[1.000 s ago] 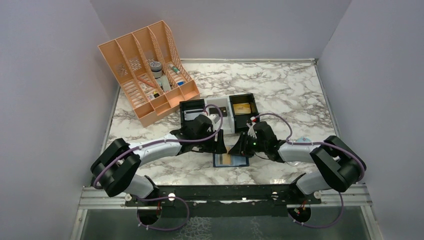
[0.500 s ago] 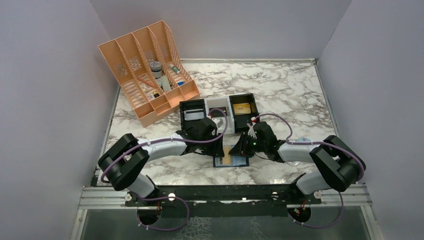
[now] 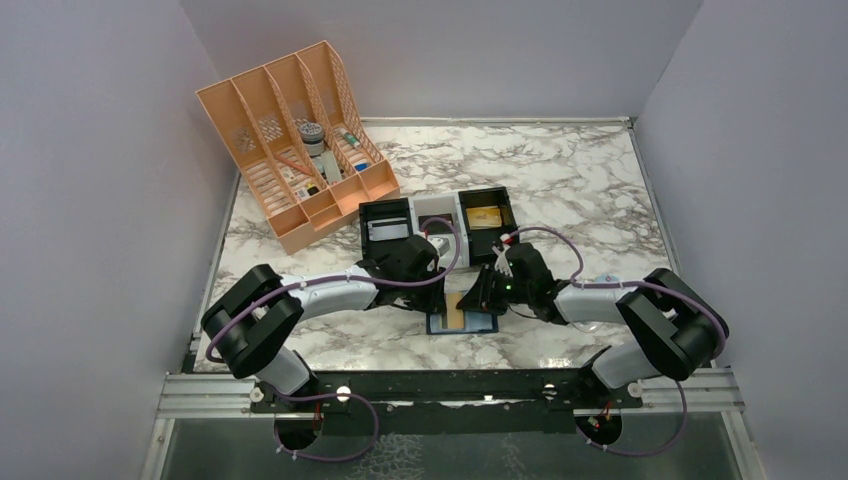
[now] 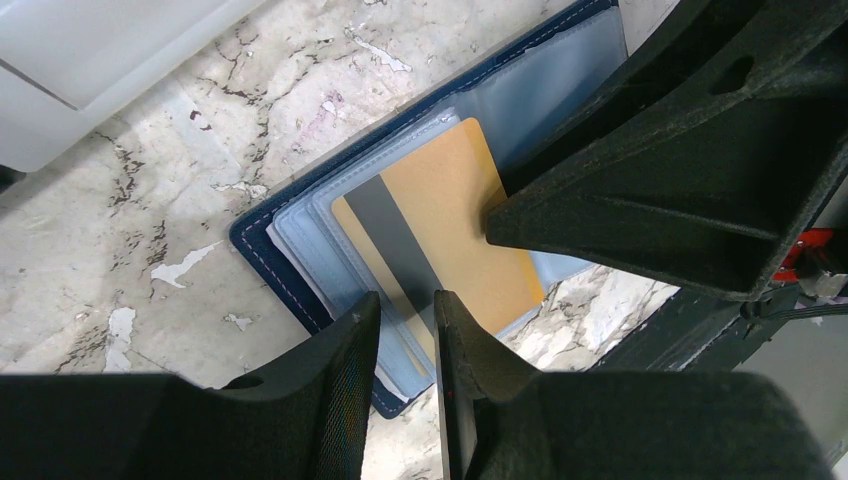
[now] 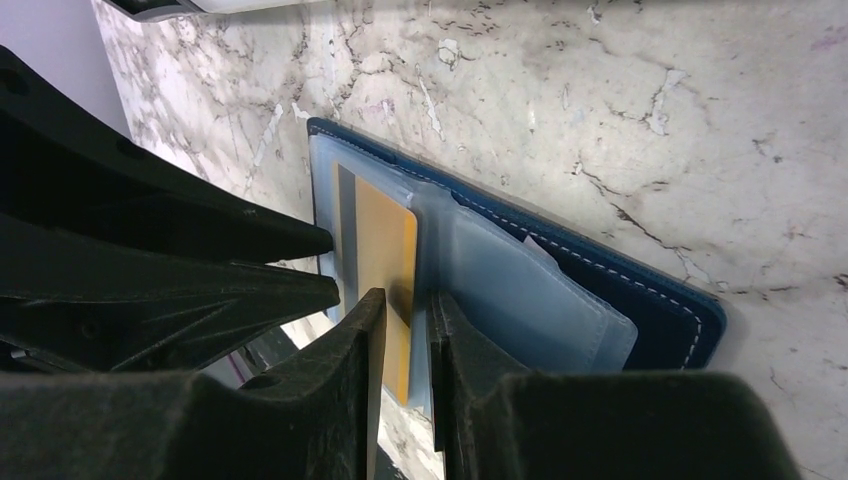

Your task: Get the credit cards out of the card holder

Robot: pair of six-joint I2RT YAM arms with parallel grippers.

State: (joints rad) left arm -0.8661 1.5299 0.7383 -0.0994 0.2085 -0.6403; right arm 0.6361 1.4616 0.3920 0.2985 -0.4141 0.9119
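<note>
The card holder (image 3: 486,326) lies open on the marble near the front, navy outside (image 4: 255,245) with blue-grey pockets (image 5: 540,300). A gold-tan credit card (image 3: 455,317) with a dark stripe sticks partly out of a pocket (image 4: 450,220) (image 5: 385,235). My left gripper (image 3: 440,297) hangs over the card's pocketed end (image 4: 407,300), jaws narrowly open. My right gripper (image 3: 480,298) straddles the card's long edge (image 5: 406,297), with a narrow gap between its jaws. In the left wrist view its fingers (image 4: 620,220) touch that edge. Neither gripper visibly pinches the card.
An orange slotted file rack (image 3: 290,140) stands at the back left. Behind the grippers sits a row of box trays: black (image 3: 366,214), white (image 3: 432,205) and black (image 3: 506,205), the last holding a gold card. A white tray (image 4: 90,60) shows in the left wrist view.
My left gripper has lowered a little over the wallet and its jaws have narrowed a lot. The right gripper has stayed in place and narrowed slightly.
</note>
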